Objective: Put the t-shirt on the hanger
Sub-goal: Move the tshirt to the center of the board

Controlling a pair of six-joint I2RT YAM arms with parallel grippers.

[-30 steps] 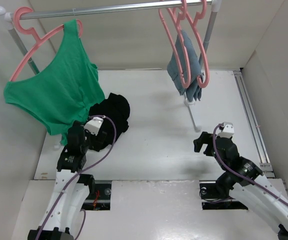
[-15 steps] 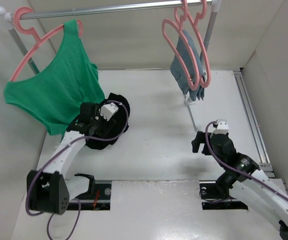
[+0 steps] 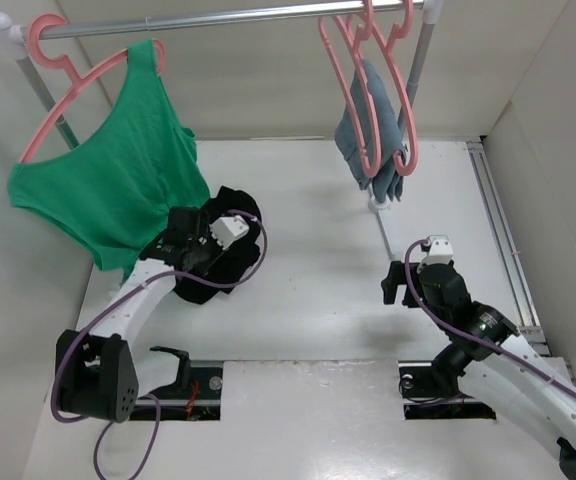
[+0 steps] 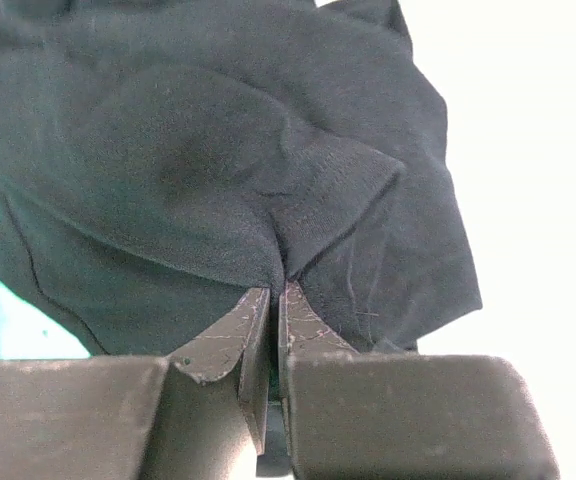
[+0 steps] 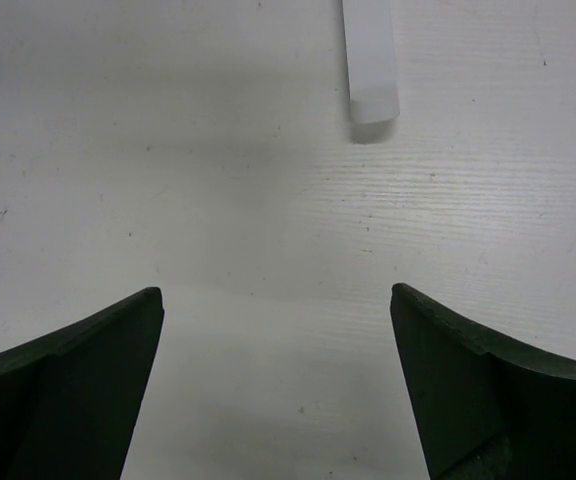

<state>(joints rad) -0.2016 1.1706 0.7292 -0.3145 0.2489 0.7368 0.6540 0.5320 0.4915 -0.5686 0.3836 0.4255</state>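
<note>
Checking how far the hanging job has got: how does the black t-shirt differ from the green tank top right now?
The t-shirt lies crumpled on the table; the green tank top hangs spread out below the rail. The left claw is shut on a fold of the t-shirt; no claw holds the green tank top. Both are soft cloth garments on the left side.
</note>
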